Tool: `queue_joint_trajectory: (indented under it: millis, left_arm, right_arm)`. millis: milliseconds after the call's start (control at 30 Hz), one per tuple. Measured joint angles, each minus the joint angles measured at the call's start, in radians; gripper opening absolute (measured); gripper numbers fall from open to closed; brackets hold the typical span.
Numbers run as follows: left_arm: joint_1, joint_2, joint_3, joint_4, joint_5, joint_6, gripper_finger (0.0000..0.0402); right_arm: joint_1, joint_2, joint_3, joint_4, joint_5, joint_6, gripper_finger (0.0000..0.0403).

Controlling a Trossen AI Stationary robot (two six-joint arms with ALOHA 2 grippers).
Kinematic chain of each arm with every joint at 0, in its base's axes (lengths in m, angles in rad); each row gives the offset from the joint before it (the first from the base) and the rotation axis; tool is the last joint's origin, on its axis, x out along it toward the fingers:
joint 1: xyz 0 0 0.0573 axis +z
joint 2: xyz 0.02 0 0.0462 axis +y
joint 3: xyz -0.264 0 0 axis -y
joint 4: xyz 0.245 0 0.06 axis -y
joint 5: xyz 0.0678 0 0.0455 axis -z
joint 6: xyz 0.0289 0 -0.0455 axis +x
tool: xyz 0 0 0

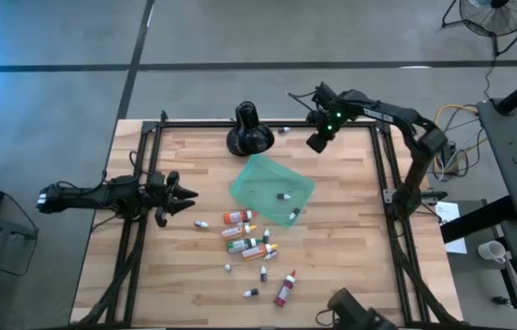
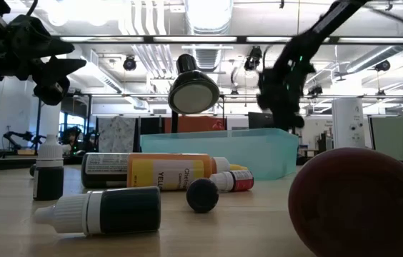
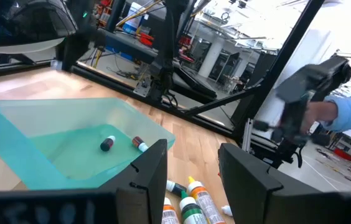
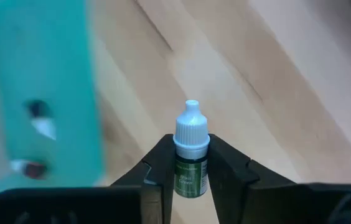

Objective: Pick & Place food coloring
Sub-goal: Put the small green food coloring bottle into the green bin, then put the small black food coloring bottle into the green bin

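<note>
While clamped, bottle (image 4: 191, 158) between right gripper (image 4: 191, 171) fingers.

A robotics lab or workshop, by the look of it: a wooden table (image 1: 332, 229) in a black metal frame (image 1: 382, 174), exposed ducts and strip lights (image 2: 209, 14) overhead, more equipment racks behind, and a standing fan (image 1: 497, 16) on concrete floor.

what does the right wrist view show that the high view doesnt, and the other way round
Only the right wrist view shows the right gripper shut on a green bottle with a white cap.

Only the high view shows the left gripper, the black stand and the loose bottles on the table.

Both show the teal tray with two bottles inside.
</note>
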Motion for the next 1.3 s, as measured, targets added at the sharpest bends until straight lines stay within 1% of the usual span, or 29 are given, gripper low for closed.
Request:
queue_joint_trajectory:
  millis: [133, 267, 367, 533, 600, 633, 733, 767, 800, 967, 1133, 1300]
  left_arm:
    - [0.000, 0.000, 0.000, 0.000, 0.000, 0.000, 0.0117]
    - [0.000, 0.000, 0.000, 0.000, 0.000, 0.000, 0.0117]
    - [0.000, 0.000, 0.000, 0.000, 0.000, 0.000, 0.0117]
    - [0.000, 0.000, 0.000, 0.000, 0.000, 0.000, 0.0117]
    - [0.000, 0.000, 0.000, 0.000, 0.000, 0.000, 0.0117]
    - [0.000, 0.000, 0.000, 0.000, 0.000, 0.000, 0.0117]
    - [0.000, 0.000, 0.000, 0.000, 0.000, 0.000, 0.0117]
    - [0.000, 0.000, 0.000, 0.000, 0.000, 0.000, 0.0117]
    - [0.000, 0.000, 0.000, 0.000, 0.000, 0.000, 0.0117]
    - [0.000, 0.000, 0.000, 0.000, 0.000, 0.000, 0.0117]
    - [0.000, 0.000, 0.000, 0.000, 0.000, 0.000, 0.0117]
    - [-0.001, 0.000, 0.000, 0.000, 0.000, 0.000, 0.0117]
  right_arm:
    - [0.059, -0.108, 0.000, 0.016, -0.024, 0.037, 0.0068]
    - [0.148, -0.191, 0.000, 0.015, -0.119, 0.071, 0.0068]
    - [0.225, -0.208, -0.003, 0.005, -0.158, 0.121, 0.0068]
    - [0.345, -0.193, -0.016, 0.006, -0.156, 0.170, 0.0068]
    - [0.385, -0.168, -0.024, 0.005, -0.139, 0.171, 0.0068]
    - [0.404, -0.154, -0.027, 0.006, -0.110, 0.174, 0.0068]
    - [0.445, -0.114, -0.038, 0.008, 0.053, 0.174, 0.0068]
    - [0.454, -0.100, -0.044, 0.006, 0.094, 0.175, 0.0068]
    - [0.460, -0.085, -0.050, 0.005, 0.110, 0.174, 0.0068]
    - [0.485, -0.034, -0.090, 0.007, 0.066, 0.203, 0.0082]
    - [0.510, -0.019, -0.108, 0.021, 0.065, 0.209, 0.0105]
    - [0.514, -0.023, -0.109, 0.085, 0.066, 0.244, 0.0125]
